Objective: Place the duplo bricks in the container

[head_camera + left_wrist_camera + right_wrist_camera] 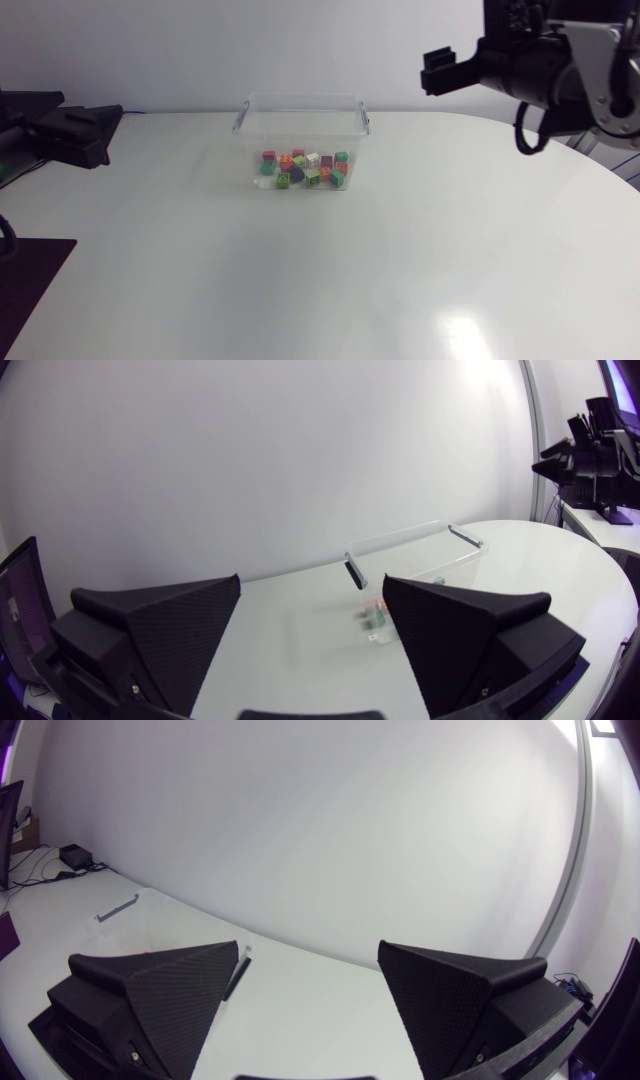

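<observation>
A clear plastic container stands at the back middle of the white table. Several duplo bricks in red, green, orange, white and purple lie on its floor. My left gripper hangs high over the table's left edge, well apart from the container. In the left wrist view my left gripper is open and empty, with the container ahead and some bricks showing through its wall. My right gripper hangs high to the container's right. In its own view the right gripper is open and empty with the container off to the left.
A dark mat lies at the table's front left corner. The table's edge curves round on the right. White tabletop stretches between the container and the front edge.
</observation>
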Tool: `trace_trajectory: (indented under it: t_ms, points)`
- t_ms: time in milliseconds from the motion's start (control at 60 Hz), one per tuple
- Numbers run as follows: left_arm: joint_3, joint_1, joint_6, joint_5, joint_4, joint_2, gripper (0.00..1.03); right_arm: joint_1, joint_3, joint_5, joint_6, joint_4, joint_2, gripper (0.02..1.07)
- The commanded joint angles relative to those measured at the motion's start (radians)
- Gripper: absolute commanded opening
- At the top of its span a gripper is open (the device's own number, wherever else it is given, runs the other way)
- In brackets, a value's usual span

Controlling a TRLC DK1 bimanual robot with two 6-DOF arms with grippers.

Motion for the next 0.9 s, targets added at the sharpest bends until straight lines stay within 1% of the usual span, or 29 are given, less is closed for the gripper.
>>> trace_trajectory:
  t_ms: [0, 133, 333, 367, 467, 533, 633, 883]
  points:
    - [-0.039, 0.025, -0.045, 0.009, -0.009, -0.048, 0.99, -0.041, -0.079, 0.01, -0.029, 0.008, -0.098, 1.03]
    - [-0.079, 0.042, -0.054, 0.009, -0.012, -0.122, 0.99, -0.111, -0.194, 0.01, -0.043, -0.001, -0.245, 1.03]
    - [-0.134, 0.088, -0.098, 0.009, -0.007, -0.212, 0.99, -0.168, -0.339, 0.01, -0.078, -0.014, -0.442, 1.03]
    - [-0.154, 0.096, -0.098, 0.009, -0.004, -0.241, 0.99, -0.194, -0.385, 0.008, -0.086, -0.038, -0.514, 1.03]
    - [-0.184, 0.109, -0.098, 0.009, 0.005, -0.283, 0.99, -0.235, -0.445, -0.002, -0.098, -0.055, -0.6, 1.03]
    - [-0.21, 0.109, -0.098, 0.006, 0.016, -0.306, 0.99, -0.262, -0.487, -0.021, -0.109, -0.069, -0.666, 1.03]
    - [-0.26, 0.114, -0.106, 0.003, 0.036, -0.347, 0.99, -0.272, -0.562, -0.022, -0.12, -0.087, -0.781, 1.03]
    - [-0.39, 0.086, -0.137, -0.022, 0.052, -0.456, 0.99, -0.288, -0.705, -0.084, -0.023, -0.084, -0.92, 1.03]
